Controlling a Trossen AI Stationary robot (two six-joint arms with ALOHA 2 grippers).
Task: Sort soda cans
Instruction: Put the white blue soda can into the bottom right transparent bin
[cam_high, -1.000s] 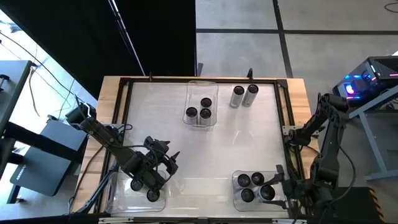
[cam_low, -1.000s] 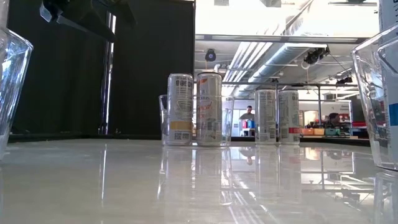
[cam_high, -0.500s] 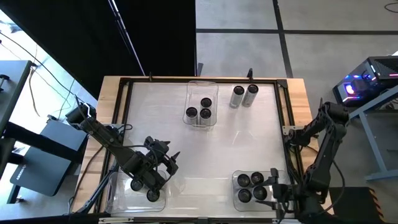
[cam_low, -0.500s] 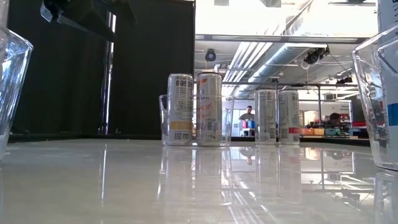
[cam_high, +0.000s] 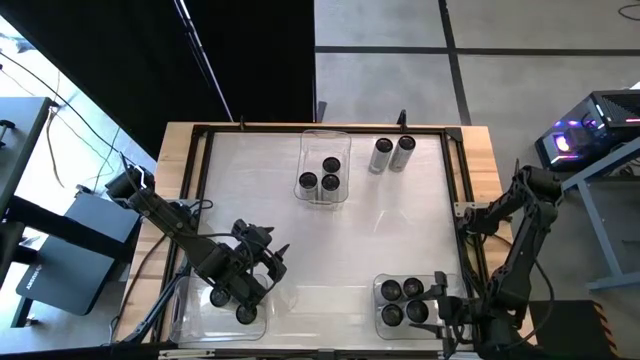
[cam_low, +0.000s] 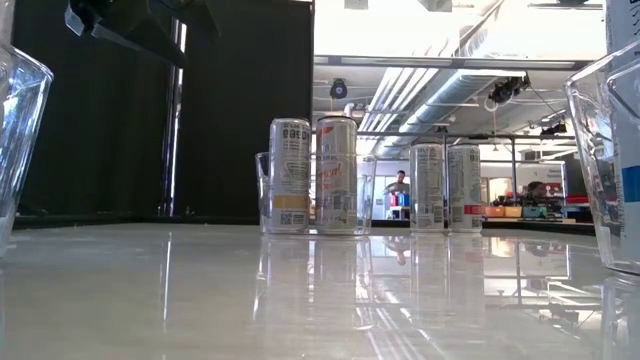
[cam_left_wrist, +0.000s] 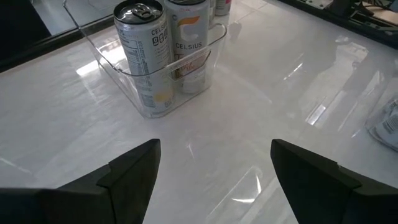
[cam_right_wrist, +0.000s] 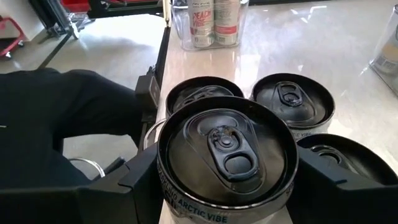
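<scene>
Cans (cam_high: 323, 175) stand sorted across our tabletop (cam_high: 400, 230): three in the far bin (cam_high: 324, 140), two loose beside it, more in both near bins. Our right tool (cam_right_wrist: 224, 180) pinches a dark-topped can (cam_right_wrist: 225, 148) over the near-right bin (cam_high: 380, 318). Our left tool (cam_left_wrist: 214, 171) hangs spread, empty, above the near-left bin (cam_high: 190, 315).

Beyond the white table (cam_high: 330, 240) with its wooden rim: grey concrete floor (cam_high: 390, 80) crossed by dark seams. Left of the table, a black curtain (cam_high: 180, 60); right of it, a computer case (cam_high: 590, 125) glowing blue and pink. Past the table's far edge, a bright hall with ceiling ducts (cam_low: 450, 85) and a distant person (cam_low: 399, 185).
</scene>
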